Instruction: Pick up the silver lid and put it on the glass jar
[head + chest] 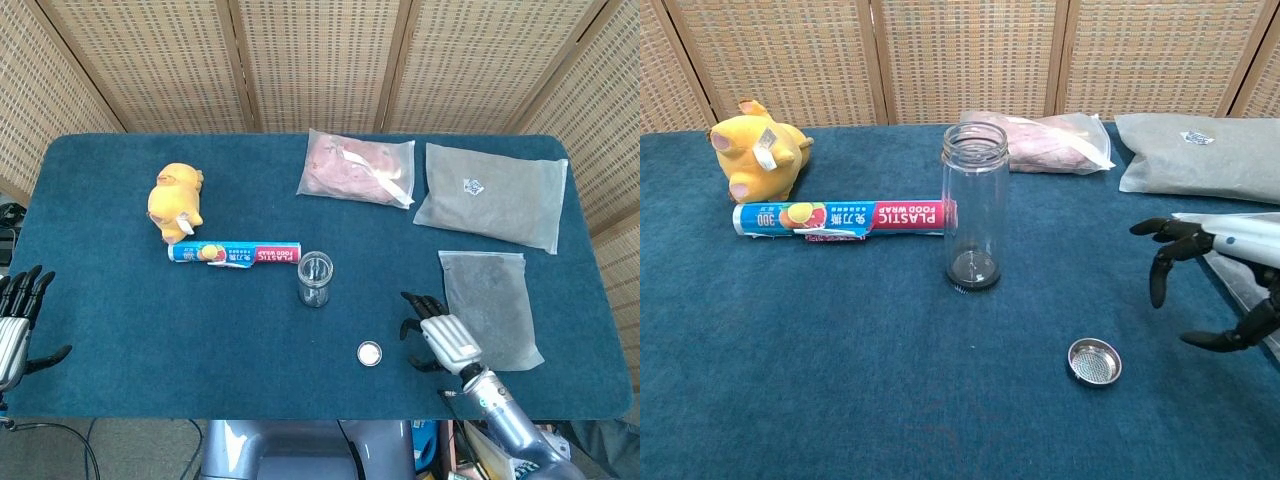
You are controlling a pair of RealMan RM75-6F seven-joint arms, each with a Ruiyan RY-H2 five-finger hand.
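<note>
Notably, lid: the silver lid [370, 352] lay open side up, near and in front of the glass jar [314, 279].
Jar: upright, uncapped.
Right hand [440, 337]: empty, fingers spread, just beside the lid.
Left hand [14, 325]: empty, fingers apart, well away from the jar.

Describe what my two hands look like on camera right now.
The right hand has black segmented fingers on a silver ribbed palm shell, with a grey metallic forearm behind it. The left hand, at the frame edge, matches: black fingers, silver shell. No markings are legible.
</note>
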